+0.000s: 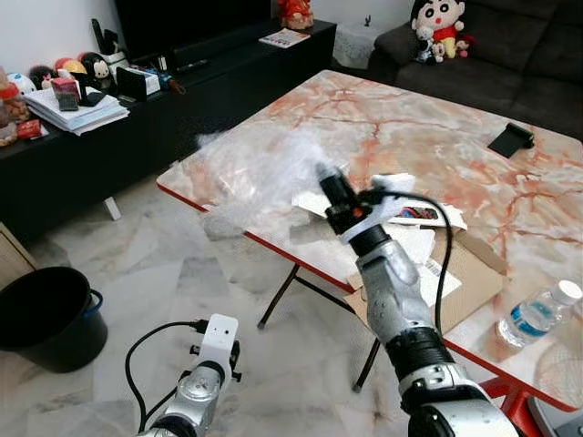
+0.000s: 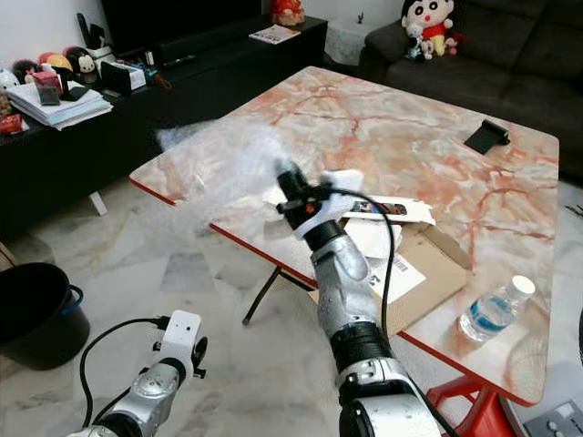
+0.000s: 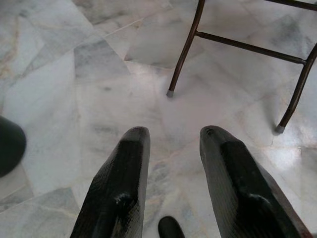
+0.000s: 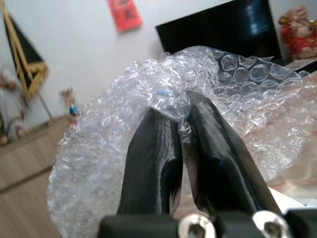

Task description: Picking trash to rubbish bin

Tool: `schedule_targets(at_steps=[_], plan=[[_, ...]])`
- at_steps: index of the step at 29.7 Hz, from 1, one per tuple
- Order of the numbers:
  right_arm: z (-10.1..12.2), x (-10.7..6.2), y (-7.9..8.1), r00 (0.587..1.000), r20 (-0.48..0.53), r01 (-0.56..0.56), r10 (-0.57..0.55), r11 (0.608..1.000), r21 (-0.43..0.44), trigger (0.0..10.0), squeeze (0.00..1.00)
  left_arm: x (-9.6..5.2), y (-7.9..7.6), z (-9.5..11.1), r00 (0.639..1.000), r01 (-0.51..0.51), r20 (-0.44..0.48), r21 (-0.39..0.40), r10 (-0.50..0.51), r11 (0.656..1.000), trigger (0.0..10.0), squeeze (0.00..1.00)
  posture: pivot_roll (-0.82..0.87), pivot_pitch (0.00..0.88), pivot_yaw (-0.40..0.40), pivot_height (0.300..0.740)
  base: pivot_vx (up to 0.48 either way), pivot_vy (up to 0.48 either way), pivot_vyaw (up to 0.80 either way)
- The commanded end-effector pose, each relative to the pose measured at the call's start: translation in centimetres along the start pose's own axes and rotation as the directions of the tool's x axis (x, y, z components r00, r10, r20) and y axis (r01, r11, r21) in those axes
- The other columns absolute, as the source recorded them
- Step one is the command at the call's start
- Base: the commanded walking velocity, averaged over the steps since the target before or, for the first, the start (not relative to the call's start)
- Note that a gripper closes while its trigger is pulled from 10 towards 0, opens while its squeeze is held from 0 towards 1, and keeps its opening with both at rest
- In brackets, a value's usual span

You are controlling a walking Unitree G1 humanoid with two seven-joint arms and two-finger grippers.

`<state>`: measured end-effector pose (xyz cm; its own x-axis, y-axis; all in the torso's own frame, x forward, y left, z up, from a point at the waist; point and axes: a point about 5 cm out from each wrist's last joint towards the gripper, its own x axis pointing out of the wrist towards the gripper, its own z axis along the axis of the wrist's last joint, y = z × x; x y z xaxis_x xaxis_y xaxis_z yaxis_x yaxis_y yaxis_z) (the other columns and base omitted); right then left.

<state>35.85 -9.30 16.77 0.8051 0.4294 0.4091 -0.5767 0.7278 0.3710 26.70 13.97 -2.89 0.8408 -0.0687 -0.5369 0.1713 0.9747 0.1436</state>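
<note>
A pink-veined marble surface (image 1: 428, 137) on thin dark legs is standing on a pale marble tile floor (image 1: 173, 273), with a long black TV cabinet (image 1: 137, 118) running along the wall to the robot's left and a dark sofa (image 1: 492, 45) sitting behind the far edge. The right arm is reaching forward and upward over the near-left edge of the surface, and the right gripper (image 4: 181, 116) is holding its jaws pinched together on a fold of a bubble wrap sheet (image 1: 255, 168), which is hanging in the air above that edge, blurred in the head views and billowing around the black fingers (image 4: 153, 158) in the wrist view. The left arm is hanging low over the floor, and the left gripper (image 3: 173, 148) is pointing down at the tiles with its jaws standing apart and gripping nothing; two of the surface's legs are showing beyond its fingertips.

A black rubbish bin (image 1: 50, 314) is standing on the floor to the robot's left, well apart from the surface. On the surface, a flattened cardboard box (image 1: 465, 273) with white papers on it is lying near the front edge, a plastic water bottle (image 1: 537, 314) is standing just beside it toward the right, and a small black object (image 1: 510, 138) is resting near the far right side. Stacked papers (image 1: 77, 109) and small figurines are sitting on the cabinet, and a plush doll (image 1: 439, 27) is leaning on the sofa
</note>
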Motion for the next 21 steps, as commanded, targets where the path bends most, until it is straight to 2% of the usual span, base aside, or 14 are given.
schedule_targets(at_steps=[1,4,6,7,9,10,15,21], plan=[[1.3,0.5,0.0,0.999,0.043,-0.006,0.006,1.0,0.007,10.0,0.0,0.0,-0.1,0.1,1.0,0.002,0.004,-0.01,-0.002,1.0,10.0,0.0,-0.07,0.012,-0.048,0.74,0.0,0.0,0.0],[1.5,0.4,-0.1,0.998,0.057,0.002,-0.004,1.0,0.029,10.0,0.0,0.0,-0.1,0.0,1.0,0.007,0.006,-0.011,-0.007,1.0,10.0,0.0,-0.07,0.012,-0.048,0.74,0.0,0.0,0.0],[1.9,0.1,-0.5,0.996,0.086,0.032,-0.039,0.997,0.072,10.0,0.0,0.0,-0.1,0.0,1.0,0.007,0.006,-0.011,-0.007,1.0,10.0,0.0,-0.07,0.009,-0.045,0.74,0.0,0.0,0.0],[1.9,0.0,-0.8,0.994,0.088,0.051,-0.058,0.996,0.072,10.0,0.0,-0.1,-0.1,-0.1,1.0,0.007,0.006,-0.012,-0.007,1.0,10.0,0.0,-0.07,0.007,-0.044,0.74,0.0,0.0,0.0],[1.6,-0.4,-1.8,0.99,0.062,0.124,-0.125,0.992,0.016,10.0,0.0,-0.1,-0.1,-0.1,1.0,0.007,0.007,-0.012,-0.007,1.0,10.0,0.0,-0.07,0.003,-0.042,0.74,0.0,0.0,0.0],[1.1,-1.1,-2.8,0.98,0.033,0.199,-0.198,0.979,-0.042,10.0,0.0,-0.1,-0.1,-0.1,1.0,0.009,0.007,-0.011,-0.009,1.0,10.0,0.0,-0.07,0.001,-0.041,0.74,0.0,0.0,0.0],[0.2,-3.1,-5.1,0.938,0.003,0.346,-0.346,0.938,-0.015,10.0,0.0,-0.1,-0.2,-0.2,1.0,0.011,0.011,-0.008,-0.011,1.0,10.0,0.0,-0.07,0.0,-0.038,0.74,0.0,0.0,0.0],[-0.3,-4.5,-6.1,0.908,-0.005,0.419,-0.419,0.908,0.017,10.0,0.0,-0.2,-0.3,-0.2,1.0,0.015,0.015,-0.007,-0.014,1.0,10.0,0.0,-0.07,0.0,-0.031,0.74,0.0,0.0,0.0]])
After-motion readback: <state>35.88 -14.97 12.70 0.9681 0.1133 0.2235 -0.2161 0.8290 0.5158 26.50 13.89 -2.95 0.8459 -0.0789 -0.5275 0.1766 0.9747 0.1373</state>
